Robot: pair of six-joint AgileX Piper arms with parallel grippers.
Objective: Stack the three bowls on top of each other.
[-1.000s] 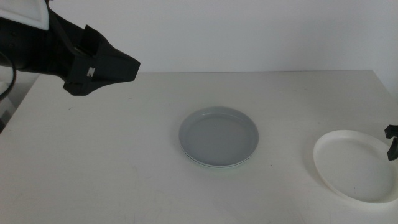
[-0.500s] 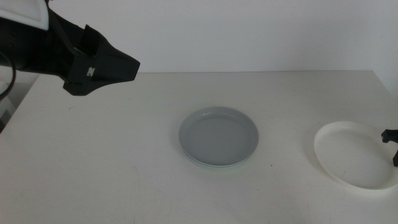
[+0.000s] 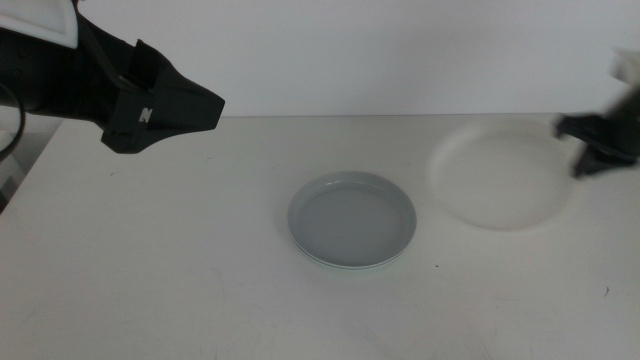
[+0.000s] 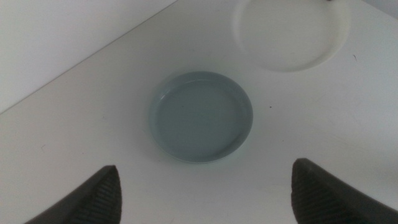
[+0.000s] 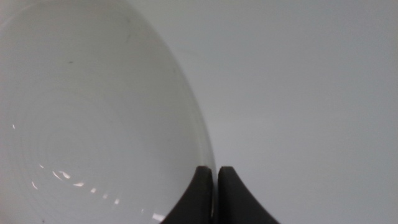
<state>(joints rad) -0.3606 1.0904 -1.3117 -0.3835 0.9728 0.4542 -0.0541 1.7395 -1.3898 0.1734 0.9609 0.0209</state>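
Now the right gripper [image 3: 592,150], jaws pinched thin on the rim of the white bowl [image 3: 500,175], carries it airborne right of the centre grey bowl [image 3: 352,218]; slippage could drop it.

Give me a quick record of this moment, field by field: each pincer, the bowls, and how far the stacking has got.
left pincer: open, raised over the table's left side, holding nothing
right pincer: shut on the white bowl's rim, at the right
white bowl: carried, blurred with motion, right of the stack
grey bowl: at the table's centre, on top
mint green bowl: only a thin edge shows under the grey bowl
table: white
progress: two stacked, white bowl not yet placed
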